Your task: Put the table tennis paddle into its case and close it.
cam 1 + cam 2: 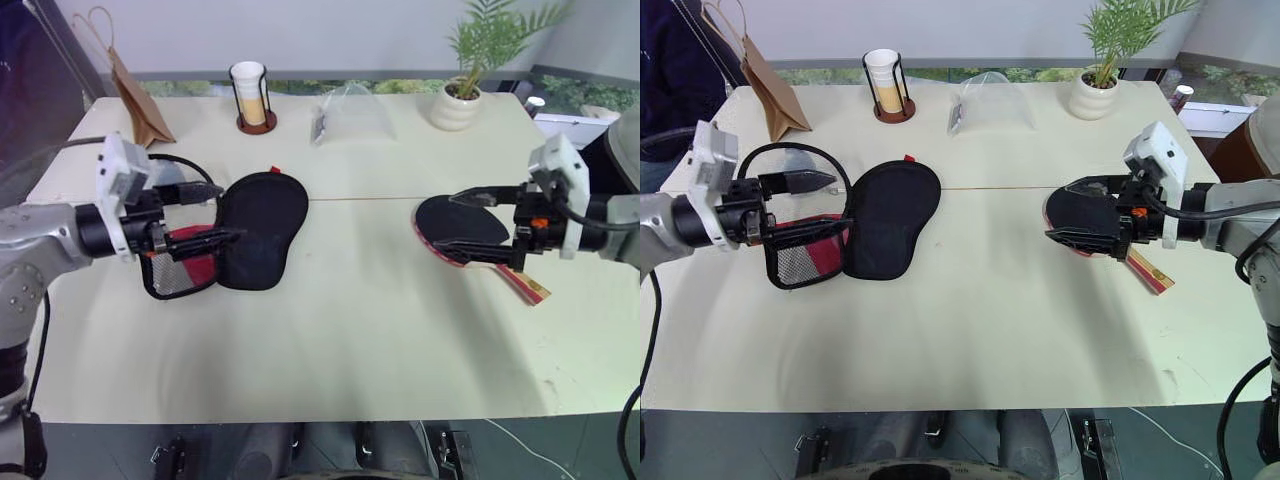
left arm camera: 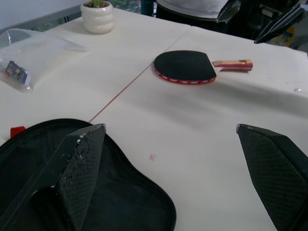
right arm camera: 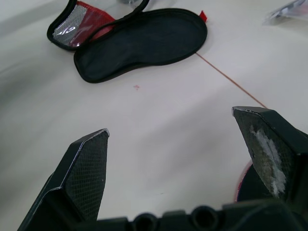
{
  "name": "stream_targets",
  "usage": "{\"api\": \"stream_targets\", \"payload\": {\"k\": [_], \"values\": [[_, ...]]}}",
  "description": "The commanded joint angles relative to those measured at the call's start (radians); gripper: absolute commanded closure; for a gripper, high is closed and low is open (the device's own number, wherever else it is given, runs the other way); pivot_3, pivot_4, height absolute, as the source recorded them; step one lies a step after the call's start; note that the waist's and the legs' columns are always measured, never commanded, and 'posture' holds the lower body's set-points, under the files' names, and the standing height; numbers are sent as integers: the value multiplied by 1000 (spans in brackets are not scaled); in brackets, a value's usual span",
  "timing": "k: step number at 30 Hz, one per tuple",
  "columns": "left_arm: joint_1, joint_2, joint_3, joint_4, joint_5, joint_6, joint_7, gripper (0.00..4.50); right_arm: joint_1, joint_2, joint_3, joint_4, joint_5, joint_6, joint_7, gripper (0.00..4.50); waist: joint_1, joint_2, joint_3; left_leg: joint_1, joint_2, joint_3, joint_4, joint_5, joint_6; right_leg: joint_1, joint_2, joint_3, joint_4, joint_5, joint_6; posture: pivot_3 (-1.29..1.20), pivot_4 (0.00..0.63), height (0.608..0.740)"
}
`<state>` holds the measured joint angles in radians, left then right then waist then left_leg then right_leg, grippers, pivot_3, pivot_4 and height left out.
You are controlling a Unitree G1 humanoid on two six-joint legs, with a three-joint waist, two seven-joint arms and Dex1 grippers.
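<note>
The case (image 1: 262, 228) lies unzipped and spread on the left of the table, its black half toward the middle and its red and mesh half (image 1: 185, 265) outward. My left gripper (image 1: 222, 213) hovers just over it, open, with nothing between its fingers (image 2: 79, 173). On the right lies the table tennis paddle (image 1: 462, 222), black face up, its striped handle (image 1: 527, 286) pointing toward the table's front right. Above the paddle's face, my right gripper (image 1: 450, 224) stands open and empty. The left wrist view shows the paddle (image 2: 185, 66) flat on the table. The right wrist view shows the case (image 3: 144, 43) across the table.
Along the far edge stand a brown paper bag (image 1: 140, 95), a cup in a black wire holder (image 1: 250, 95), a clear plastic bag (image 1: 350, 115) and a potted plant (image 1: 460, 95). A seam (image 1: 360, 199) runs across the tabletop between case and paddle.
</note>
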<state>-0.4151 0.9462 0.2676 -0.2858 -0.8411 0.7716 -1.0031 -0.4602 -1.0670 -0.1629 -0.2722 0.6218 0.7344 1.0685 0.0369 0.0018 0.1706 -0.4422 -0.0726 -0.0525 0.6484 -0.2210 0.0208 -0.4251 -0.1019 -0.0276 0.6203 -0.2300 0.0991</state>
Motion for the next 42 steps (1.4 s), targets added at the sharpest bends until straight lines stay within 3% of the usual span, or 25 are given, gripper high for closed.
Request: {"api": "stream_targets", "payload": {"k": [1, 17, 31, 35, 42], "values": [[-11, 10, 25, -7, -9, -6, -14, 0, -20, 13, 2, -20, -6, -22, -3, 27, 0, 0, 0, 0, 0, 0, 0, 0, 0, 0, 0, 0, 0, 0, 0, 0, 150, 734], [10, 18, 2, -23, -9, 20, -40, 0, 34, 47, -4, -31, -6, -28, -17, 27, 0, 0, 0, 0, 0, 0, 0, 0, 0, 0, 0, 0, 0, 0, 0, 0, 150, 734], [5, -2, -6, -24, 5, 11, -34, 0, -25, 75, 49, 13, -45, -23, -58, 27, -1, 0, 0, 0, 0, 0, 0, 0, 0, 0, 0, 0, 0, 0, 0, 0, 150, 734], [37, 18, -3, -6, 53, -21, -53, 0, -99, 168, 143, -8, -37, 65, -121, 27, -10, 0, 0, 0, 0, 0, 0, 0, 0, 0, 0, 0, 1, 0, 0, 0, 150, 734], [56, 47, 32, 39, 92, -60, -69, 0, -265, 437, 354, 57, -124, 191, -290, 27, -30, 0, 0, 0, 0, 0, 0, 1, -1, -3, 0, 0, 6, 0, 0, 0, 150, 734]]}}
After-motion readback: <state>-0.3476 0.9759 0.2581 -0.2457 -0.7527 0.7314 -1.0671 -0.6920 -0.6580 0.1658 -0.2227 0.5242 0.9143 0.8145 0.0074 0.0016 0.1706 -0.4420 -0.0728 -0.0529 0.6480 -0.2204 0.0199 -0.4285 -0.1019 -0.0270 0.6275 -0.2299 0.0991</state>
